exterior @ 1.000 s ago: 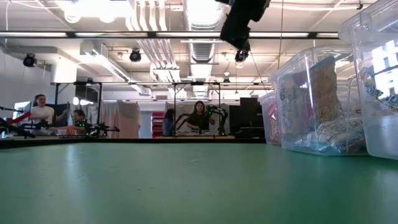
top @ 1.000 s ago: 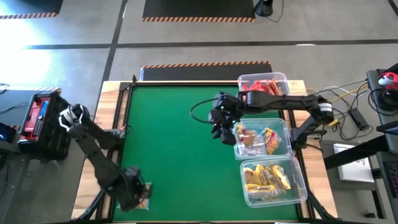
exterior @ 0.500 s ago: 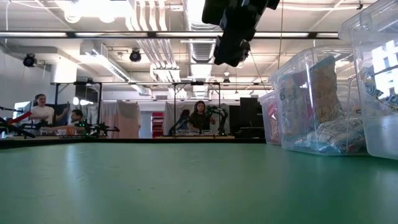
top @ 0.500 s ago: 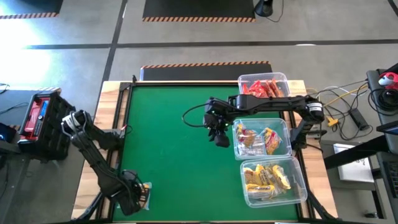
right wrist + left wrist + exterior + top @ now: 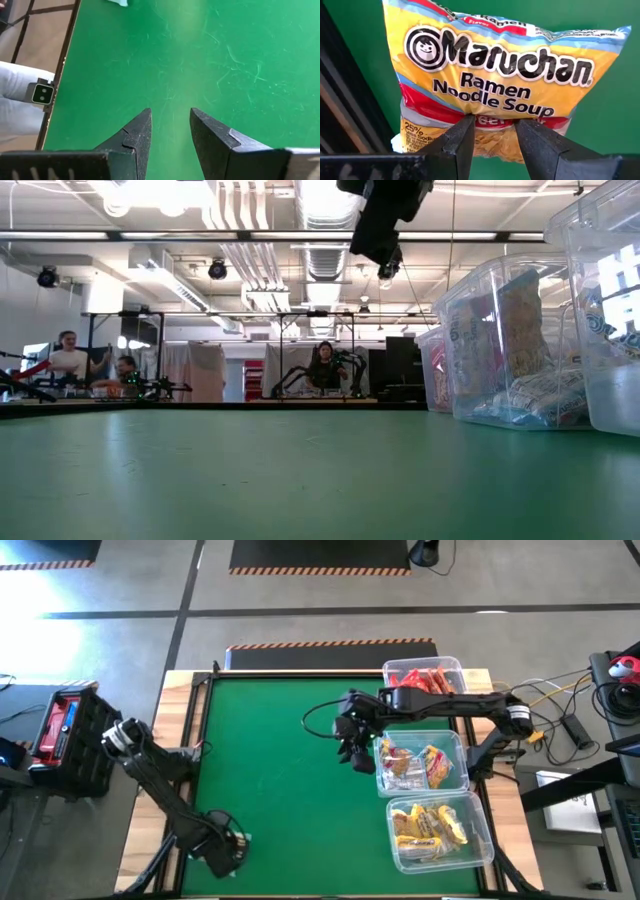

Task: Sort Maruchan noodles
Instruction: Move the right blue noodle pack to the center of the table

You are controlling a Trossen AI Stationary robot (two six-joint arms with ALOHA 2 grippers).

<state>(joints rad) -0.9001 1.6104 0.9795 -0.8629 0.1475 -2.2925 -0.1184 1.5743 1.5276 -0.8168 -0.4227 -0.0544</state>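
At the table's near-left edge we see the left gripper (image 5: 492, 131) clamped on a yellow noodle packet (image 5: 495, 80); mid-mat lies bare. Right gripper (image 5: 170, 122), fingers apart and empty, hovers beside the middle bin (image 5: 462, 745).

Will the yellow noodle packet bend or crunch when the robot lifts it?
The yellow crinkly plastic Maruchan ramen packet probably bends: it puckers where the left end effector pinches it. The glossy wrapper might be slippery. The noodles inside could likely crack if squeezed harder.
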